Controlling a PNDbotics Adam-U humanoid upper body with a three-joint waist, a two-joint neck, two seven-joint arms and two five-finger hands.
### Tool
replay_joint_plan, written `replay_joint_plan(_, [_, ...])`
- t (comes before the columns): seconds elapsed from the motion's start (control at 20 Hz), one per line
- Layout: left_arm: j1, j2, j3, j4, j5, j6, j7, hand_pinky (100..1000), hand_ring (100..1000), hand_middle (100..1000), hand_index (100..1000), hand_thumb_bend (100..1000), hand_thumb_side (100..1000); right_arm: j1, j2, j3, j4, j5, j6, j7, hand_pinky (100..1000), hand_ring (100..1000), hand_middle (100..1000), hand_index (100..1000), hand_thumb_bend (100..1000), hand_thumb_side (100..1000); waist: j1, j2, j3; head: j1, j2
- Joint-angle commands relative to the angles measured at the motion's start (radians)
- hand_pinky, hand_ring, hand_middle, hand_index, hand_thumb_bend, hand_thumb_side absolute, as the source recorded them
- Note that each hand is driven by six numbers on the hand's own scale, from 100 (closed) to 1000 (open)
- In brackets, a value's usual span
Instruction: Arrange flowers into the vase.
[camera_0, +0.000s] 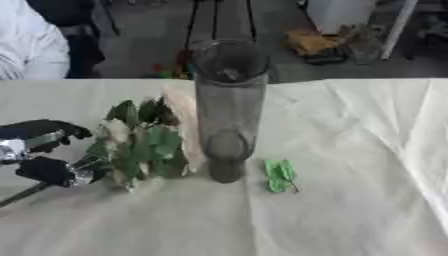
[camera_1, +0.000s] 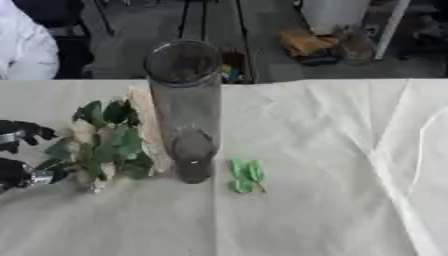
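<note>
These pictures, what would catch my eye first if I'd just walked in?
A tall clear vase stands mid-table on the white cloth. To its left lies a leafy bunch of flowers, where the robot's black left hand reaches in. A small loose green sprig lies right of the vase.

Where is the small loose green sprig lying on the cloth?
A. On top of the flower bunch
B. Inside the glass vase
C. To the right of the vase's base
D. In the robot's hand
C: the small green sprig lies alone on the white cloth, right of the tall glass vase, apart from the flower bunch by the left hand.
</note>
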Motion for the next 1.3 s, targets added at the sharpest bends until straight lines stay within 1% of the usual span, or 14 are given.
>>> replay_joint_plan(0.05, [-0.019, 0.017, 0.005, 0.000, -0.001, 0.004, -0.003, 804, 918, 915, 973, 447, 641, -0.009, -0.013, -0.003, -0.014, -0.003, -0.005, 0.001, 443, 446, 395, 614, 100, 882, 0.000, -0.017, 0.000, 0.002, -0.011])
replay_joint_plan(0.25, [-0.020, 0.013, 0.001, 0.001, 0.000, -0.017, -0.007, 816, 944, 941, 976, 420, 618, -0.009, -0.012, -0.004, -0.014, -0.003, -0.004, 0.000, 444, 446, 394, 614, 100, 882, 0.000, -0.015, -0.001, 0.002, -0.012])
replay_joint_plan(0.5, [-0.022, 0.009, -0.004, 0.010, -0.015, -0.037, -0.008, 808, 940, 940, 973, 392, 601, -0.010, -0.011, -0.003, -0.014, -0.005, -0.003, 0.000, 444, 445, 393, 614, 100, 883, 0.000, -0.013, -0.003, 0.002, -0.014])
replay_joint_plan(0.55, [-0.023, 0.007, -0.004, 0.012, -0.021, -0.038, -0.005, 800, 936, 935, 968, 368, 602, -0.010, -0.010, -0.003, -0.014, -0.005, -0.003, 0.000, 444, 445, 393, 614, 100, 883, 0.000, -0.013, -0.003, 0.002, -0.015])
replay_joint_plan(0.75, [-0.024, 0.000, -0.008, 0.030, -0.042, -0.033, 0.012, 789, 927, 928, 960, 336, 598, -0.011, -0.010, -0.002, -0.014, -0.006, -0.003, 0.000, 444, 446, 393, 614, 100, 882, -0.001, -0.012, -0.005, 0.003, -0.017])
replay_joint_plan(0.9, [-0.022, -0.004, -0.010, 0.048, -0.048, -0.027, 0.019, 785, 925, 926, 960, 329, 599, -0.011, -0.009, -0.002, -0.014, -0.006, -0.003, 0.000, 444, 446, 393, 614, 100, 883, -0.002, -0.011, -0.006, 0.004, -0.020])
replay_joint_plan(1.05, [-0.021, -0.010, -0.009, 0.064, -0.051, -0.020, 0.025, 782, 922, 930, 964, 310, 611, -0.010, -0.008, -0.001, -0.014, -0.007, -0.003, 0.001, 445, 446, 392, 614, 100, 883, -0.003, -0.011, -0.006, 0.006, -0.021])
replay_joint_plan(1.3, [-0.021, -0.022, -0.008, 0.093, -0.039, -0.006, 0.034, 766, 920, 935, 969, 322, 614, -0.010, -0.006, 0.000, -0.014, -0.008, -0.003, 0.003, 445, 446, 392, 615, 100, 884, -0.006, -0.009, -0.006, 0.008, -0.023])
